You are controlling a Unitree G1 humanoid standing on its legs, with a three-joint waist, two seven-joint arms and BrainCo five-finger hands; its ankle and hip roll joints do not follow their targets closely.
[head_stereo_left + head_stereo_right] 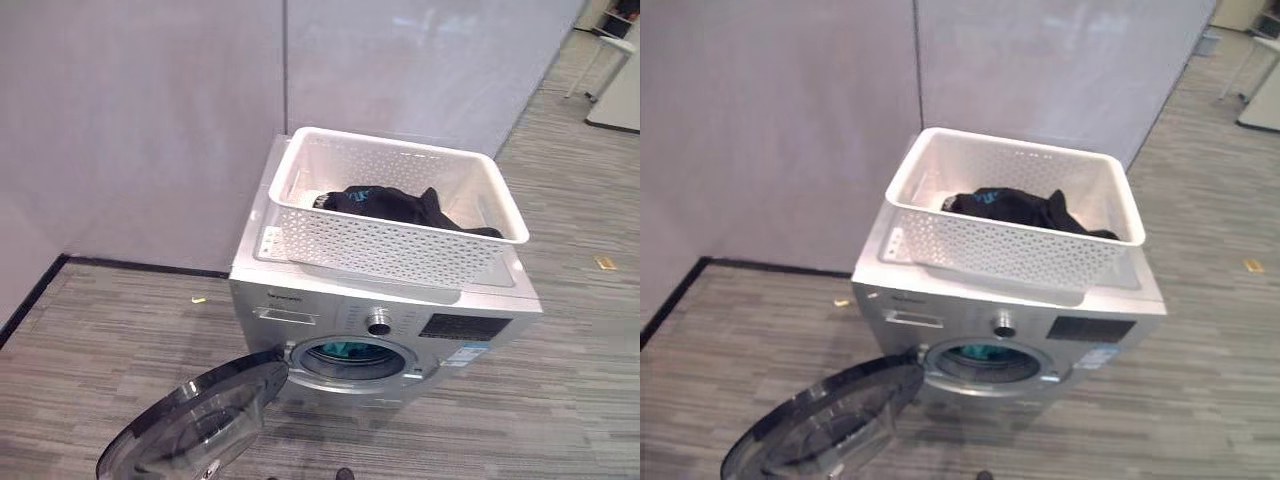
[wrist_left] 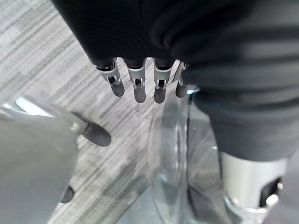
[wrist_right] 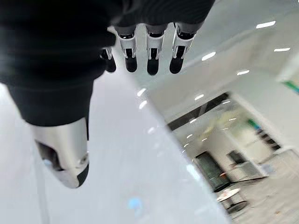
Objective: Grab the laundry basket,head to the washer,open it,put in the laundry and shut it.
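A silver washer stands against the partition wall. Its round glass door is swung open to the lower left. Something teal shows inside the drum opening. On top of the washer rests a white perforated laundry basket with dark laundry lying in it. My left hand hangs with straight fingers just above the open door's glass, holding nothing. My right hand is also open, its fingers straight and empty, raised with the wall and ceiling lights beyond it.
Grey partition walls close off the back, with a corner to the washer's left. Striped grey floor spreads around the washer. A white table leg stands far back right. Small yellow scraps lie on the floor.
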